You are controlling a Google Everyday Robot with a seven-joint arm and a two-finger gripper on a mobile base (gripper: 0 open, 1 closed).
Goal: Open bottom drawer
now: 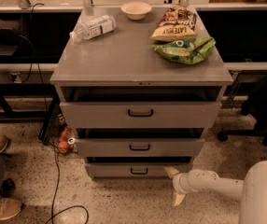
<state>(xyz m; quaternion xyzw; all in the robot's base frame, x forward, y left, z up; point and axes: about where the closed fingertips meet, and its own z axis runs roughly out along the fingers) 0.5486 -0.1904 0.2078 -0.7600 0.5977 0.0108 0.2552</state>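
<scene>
The bottom drawer [115,170] is the lowest and narrowest of three grey drawer fronts in the cabinet, with a small black loop handle [139,171] at its centre. It stands out a little from the cabinet body. My gripper [174,185] is low near the floor, just left of the drawer's right end and apart from the handle. Its two pale fingers [172,171] are spread, one up by the drawer front's corner, one down toward the floor. It holds nothing.
The mid drawer [105,147] and top drawer [96,114] also stand slightly out. On the cabinet top [119,59] lie a water bottle [92,28], a bowl [136,10] and chip bags [182,36]. Cables [55,181], cans [64,141] and a person's shoe [3,208] are at left.
</scene>
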